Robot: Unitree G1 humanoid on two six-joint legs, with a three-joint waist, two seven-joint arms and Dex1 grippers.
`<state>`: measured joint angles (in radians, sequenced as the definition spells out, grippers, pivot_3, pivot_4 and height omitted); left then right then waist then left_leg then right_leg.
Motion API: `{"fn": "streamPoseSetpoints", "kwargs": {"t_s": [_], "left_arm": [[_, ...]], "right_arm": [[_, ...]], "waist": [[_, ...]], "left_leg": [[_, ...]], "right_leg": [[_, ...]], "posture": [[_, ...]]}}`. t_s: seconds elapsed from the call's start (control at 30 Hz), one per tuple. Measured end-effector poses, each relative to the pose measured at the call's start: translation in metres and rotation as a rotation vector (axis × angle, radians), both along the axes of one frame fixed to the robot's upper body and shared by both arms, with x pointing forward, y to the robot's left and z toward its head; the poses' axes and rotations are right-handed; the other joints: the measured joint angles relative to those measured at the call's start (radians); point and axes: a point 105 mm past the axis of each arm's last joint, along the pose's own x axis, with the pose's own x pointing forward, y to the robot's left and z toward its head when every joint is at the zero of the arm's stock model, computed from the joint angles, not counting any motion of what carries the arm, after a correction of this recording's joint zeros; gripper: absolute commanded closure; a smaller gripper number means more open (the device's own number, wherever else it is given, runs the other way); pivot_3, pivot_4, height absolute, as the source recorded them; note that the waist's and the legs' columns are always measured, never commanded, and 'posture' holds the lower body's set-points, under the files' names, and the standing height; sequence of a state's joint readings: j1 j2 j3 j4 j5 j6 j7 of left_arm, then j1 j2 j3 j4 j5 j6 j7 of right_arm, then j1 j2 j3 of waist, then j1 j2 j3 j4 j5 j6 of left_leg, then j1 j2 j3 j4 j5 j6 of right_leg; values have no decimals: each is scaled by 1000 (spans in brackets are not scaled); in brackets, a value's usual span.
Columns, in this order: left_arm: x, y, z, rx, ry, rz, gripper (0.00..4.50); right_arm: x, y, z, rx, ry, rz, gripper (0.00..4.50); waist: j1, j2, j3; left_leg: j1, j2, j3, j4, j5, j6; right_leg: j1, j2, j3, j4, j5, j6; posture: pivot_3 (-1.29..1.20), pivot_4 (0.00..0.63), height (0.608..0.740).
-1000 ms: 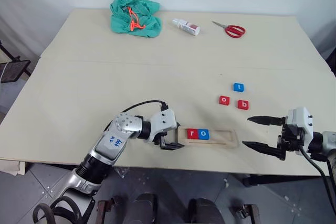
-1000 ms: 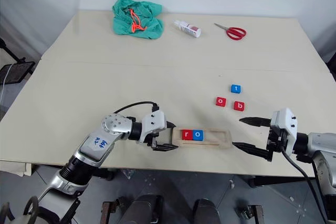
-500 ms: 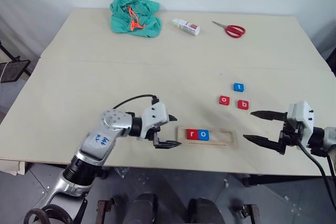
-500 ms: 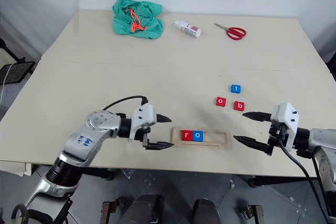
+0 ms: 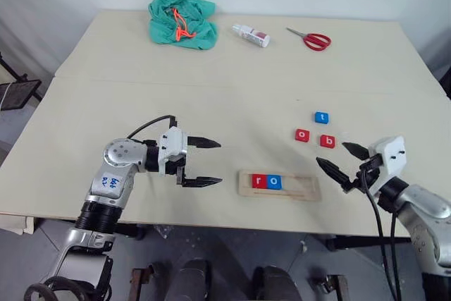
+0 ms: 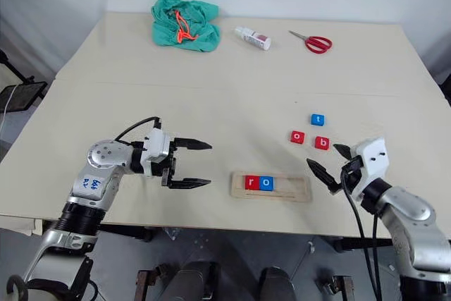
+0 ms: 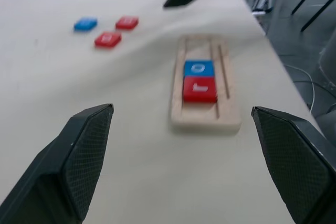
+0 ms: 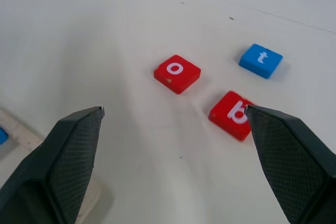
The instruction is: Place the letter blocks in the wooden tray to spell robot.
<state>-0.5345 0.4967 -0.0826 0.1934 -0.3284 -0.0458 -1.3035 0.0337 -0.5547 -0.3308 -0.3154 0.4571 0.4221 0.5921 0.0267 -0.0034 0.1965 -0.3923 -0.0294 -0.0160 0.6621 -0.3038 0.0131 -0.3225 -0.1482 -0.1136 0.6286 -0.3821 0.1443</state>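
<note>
Wooden tray (image 5: 279, 185) near table (image 5: 141, 96) front edge; both tools (image 5: 201, 162) (image 5: 340, 160) spread, empty.

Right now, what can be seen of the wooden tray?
The wooden tray is a long, narrow piece of pale wood with a shallow rectangular groove. It lies flat on the table near the front edge. Two blocks sit side by side in the groove at the tray's left end: a red r block, then a blue o block. The rest of the groove is bare. Neither tool touches it: the left tool hangs apart off its left end, the right tool off its right.
</note>
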Motion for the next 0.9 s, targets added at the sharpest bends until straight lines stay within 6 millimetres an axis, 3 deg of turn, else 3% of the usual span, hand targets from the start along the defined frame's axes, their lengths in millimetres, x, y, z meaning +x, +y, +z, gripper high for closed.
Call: {"fn": "streamPoseSetpoints", "kwargs": {"t_s": [0.3, 0.9], "left_arm": [[-12, 6, -11, -34, -4, -49, 20], [-19, 10, -17, -69, 23, -46, 20]], "right_arm": [[-25, 4, -5, 79, 5, -144, 0], [-26, 2, -10, 117, 19, -223, 0]], "waist": [[-4, 0, 0], [-4, 0, 0]], "left_leg": [[2, 0, 2, 0, 0, 0], [2, 0, 2, 0, 0, 0]], "right_leg": [[0, 1, 3, 1, 0, 0], [0, 1, 4, 1, 0, 0]], "posture": [[0, 150, 740], [0, 150, 740]]}}
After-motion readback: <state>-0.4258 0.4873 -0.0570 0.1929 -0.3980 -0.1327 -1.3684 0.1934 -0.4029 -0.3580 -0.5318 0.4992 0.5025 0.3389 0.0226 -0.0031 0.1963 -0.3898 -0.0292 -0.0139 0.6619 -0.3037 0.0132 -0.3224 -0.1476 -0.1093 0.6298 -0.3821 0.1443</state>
